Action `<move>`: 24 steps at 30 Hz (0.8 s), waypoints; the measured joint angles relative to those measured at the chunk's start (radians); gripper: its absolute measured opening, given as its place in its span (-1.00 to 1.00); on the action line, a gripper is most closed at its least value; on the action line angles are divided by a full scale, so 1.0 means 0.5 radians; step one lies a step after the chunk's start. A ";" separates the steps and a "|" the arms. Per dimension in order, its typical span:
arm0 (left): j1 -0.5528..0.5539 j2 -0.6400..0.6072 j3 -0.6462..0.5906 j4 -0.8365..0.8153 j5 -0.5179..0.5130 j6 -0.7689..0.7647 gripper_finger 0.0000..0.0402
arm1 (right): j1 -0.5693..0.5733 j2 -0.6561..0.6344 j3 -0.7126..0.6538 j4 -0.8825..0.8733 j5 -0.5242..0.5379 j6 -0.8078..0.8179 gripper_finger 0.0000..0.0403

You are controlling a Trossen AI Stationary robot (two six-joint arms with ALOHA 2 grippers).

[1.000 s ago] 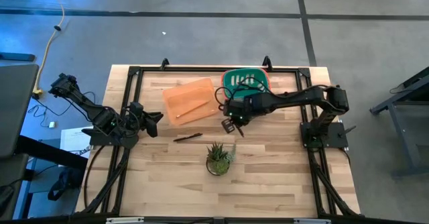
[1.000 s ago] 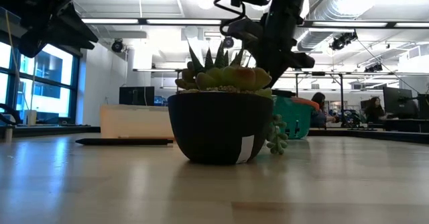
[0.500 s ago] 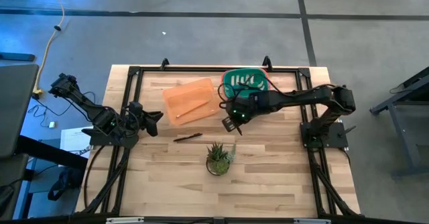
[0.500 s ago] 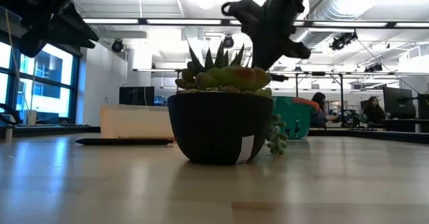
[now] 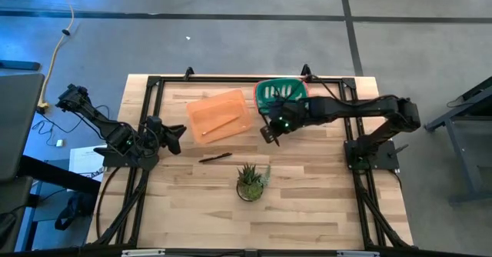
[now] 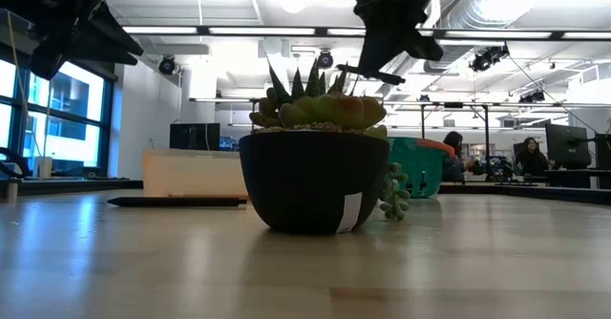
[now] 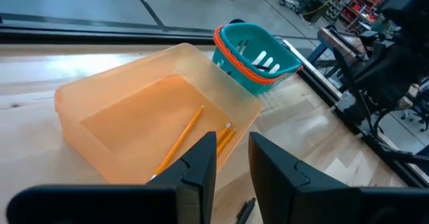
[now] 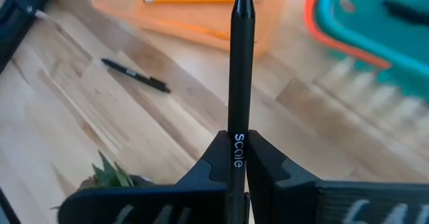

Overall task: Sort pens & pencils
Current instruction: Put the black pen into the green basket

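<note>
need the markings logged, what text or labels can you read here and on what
"scale", as it seems to read: white print on the black pen clamped in the right gripper.
Pen on the table: a pale mark, too small to read.
White label on the plant pot: unreadable.

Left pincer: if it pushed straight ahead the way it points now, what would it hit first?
Most likely the orange bin, near wall first. The left pincer points at that wall, with the pencils inside and the teal basket beyond it. Depth is uncertain.
</note>
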 joint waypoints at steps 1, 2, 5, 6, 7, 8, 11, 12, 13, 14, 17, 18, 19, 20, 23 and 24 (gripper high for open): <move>0.000 0.000 0.001 0.000 -0.011 0.000 -0.62 | -0.015 -0.013 0.000 -0.008 0.006 -0.015 -1.00; 0.000 0.001 0.001 0.000 -0.017 -0.001 -0.62 | -0.032 -0.022 0.000 -0.019 0.012 -0.038 -1.00; 0.000 0.000 0.000 0.000 -0.027 0.000 -0.62 | -0.083 -0.036 0.000 -0.066 0.014 -0.093 -1.00; 0.000 0.001 0.000 0.000 -0.027 -0.001 -0.62 | -0.098 -0.036 0.000 -0.079 0.014 -0.108 -1.00; 0.000 0.001 0.000 0.000 -0.027 -0.001 -0.62 | -0.114 -0.036 0.000 -0.098 0.014 -0.132 -1.00; 0.000 0.000 0.000 0.001 -0.028 -0.004 -0.62 | -0.128 -0.036 0.000 -0.118 0.013 -0.156 -1.00; 0.000 0.000 0.000 0.002 -0.043 -0.010 -0.62 | -0.172 -0.036 0.000 -0.146 0.002 -0.218 -1.00; 0.000 0.000 0.000 0.002 -0.051 -0.016 -0.62 | -0.187 -0.036 0.000 -0.148 0.000 -0.246 -1.00; 0.000 0.001 0.000 0.003 -0.059 -0.020 -0.62 | -0.206 -0.036 0.000 -0.154 0.000 -0.271 -1.00; 0.000 0.001 0.001 0.002 -0.071 -0.022 -0.62 | -0.226 -0.036 0.000 -0.165 -0.001 -0.301 -1.00; 0.000 0.001 0.001 0.002 -0.098 -0.042 -0.62 | -0.300 -0.036 0.000 -0.213 -0.003 -0.400 -1.00; 0.000 0.001 0.000 0.002 -0.106 -0.046 -0.62 | -0.327 -0.036 0.000 -0.223 -0.003 -0.431 -1.00; 0.000 0.000 0.000 0.001 -0.115 -0.049 -0.62 | -0.356 -0.036 0.000 -0.236 -0.003 -0.463 -1.00; 0.000 0.000 0.000 0.001 -0.122 -0.050 -0.62 | -0.384 -0.036 0.000 -0.240 -0.003 -0.502 -1.00; 0.000 0.000 0.000 0.001 -0.130 -0.050 -0.62 | -0.470 -0.036 0.000 -0.238 -0.009 -0.627 -1.00; 0.000 0.001 0.000 0.000 -0.131 -0.050 -0.62 | -0.497 -0.036 0.000 -0.238 -0.010 -0.669 -1.00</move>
